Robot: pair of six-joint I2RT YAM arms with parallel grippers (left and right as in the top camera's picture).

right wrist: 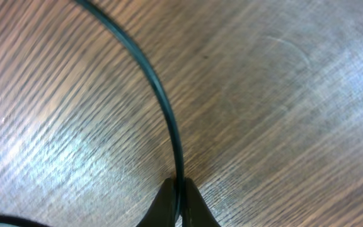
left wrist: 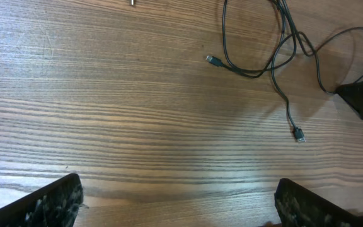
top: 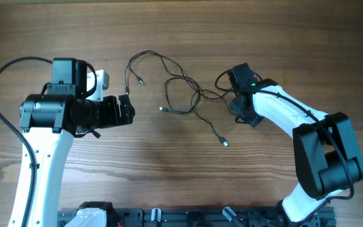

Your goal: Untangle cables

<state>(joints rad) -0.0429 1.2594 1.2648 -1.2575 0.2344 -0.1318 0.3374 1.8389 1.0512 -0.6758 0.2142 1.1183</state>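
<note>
The cables (top: 181, 94) are thin dark wires with small silvery plug ends, lying in loose crossing loops at the table's middle. In the left wrist view the cables (left wrist: 282, 50) lie at the upper right. My right gripper (top: 232, 96) sits at the loops' right end. The right wrist view shows its jaws pinched on one dark green cable (right wrist: 162, 101), which curves up and away to the left from my right gripper (right wrist: 179, 189). My left gripper (top: 131, 108) stands open left of the cables, with only bare wood between the jaws of my left gripper (left wrist: 180, 195).
A plug (top: 225, 144) lies loose below the loops and another plug (top: 162, 109) points left. Thicker black arm cables (top: 5, 75) loop at the far left. The arms' bases (top: 169, 217) line the front edge.
</note>
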